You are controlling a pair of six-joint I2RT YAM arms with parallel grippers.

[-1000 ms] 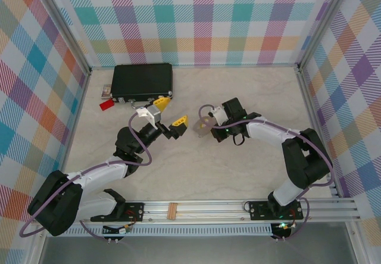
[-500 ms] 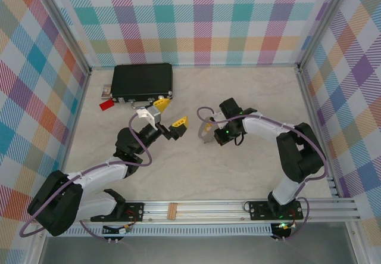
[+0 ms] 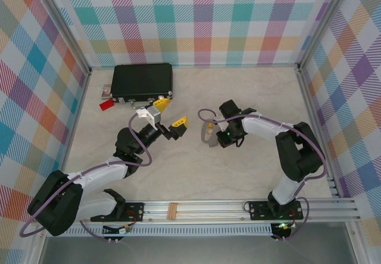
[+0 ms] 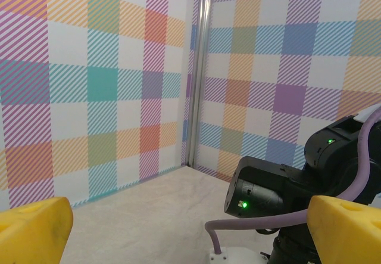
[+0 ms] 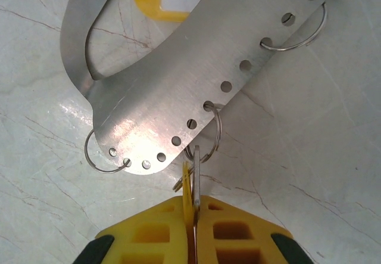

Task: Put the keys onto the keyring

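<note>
Right wrist: gridded yellow fingers [image 5: 149, 237] pinch thin flat keys [image 5: 190, 183].

You see the keys [image 5: 191, 180] only edge-on, their blades buried between the pads of the right gripper [image 5: 193, 216]; the perforated metal plate [image 5: 178, 61] (its top cut off) hides most of a yellow piece [image 5: 156, 5]

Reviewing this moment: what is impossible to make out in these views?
- Right wrist view: the key is edge-on, its lower part buried in the right gripper; whether it is threaded on the keyring is unclear.
- Same view: the metal plate hides part of a yellow key tag.
- Top view: keyring too small.
</note>
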